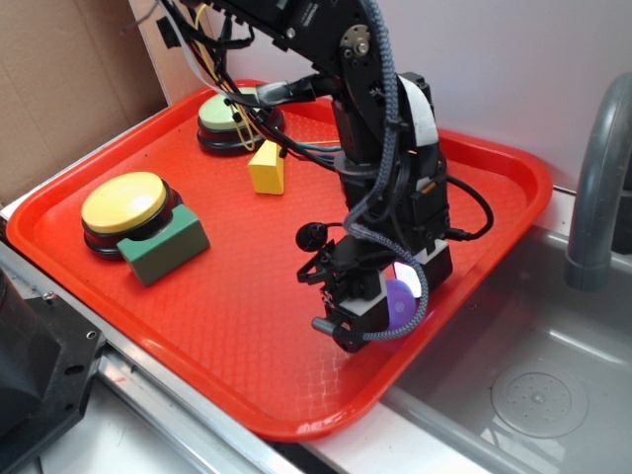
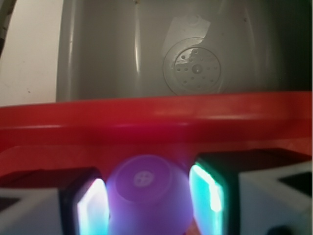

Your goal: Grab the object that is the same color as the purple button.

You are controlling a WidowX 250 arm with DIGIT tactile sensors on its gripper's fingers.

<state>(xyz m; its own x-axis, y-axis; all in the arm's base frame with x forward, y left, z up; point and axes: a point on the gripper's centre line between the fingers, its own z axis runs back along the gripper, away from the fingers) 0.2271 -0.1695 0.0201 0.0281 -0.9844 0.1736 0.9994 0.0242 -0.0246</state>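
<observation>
low over the red tray (image 1: 148, 286), pincer (image 2: 146, 198) astride the purple toy (image 2: 146, 193)

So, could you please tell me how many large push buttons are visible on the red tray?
2: a yellow-topped button at the tray's left, beside a green block, and a green-topped button at the back. The arm may hide another.
</observation>
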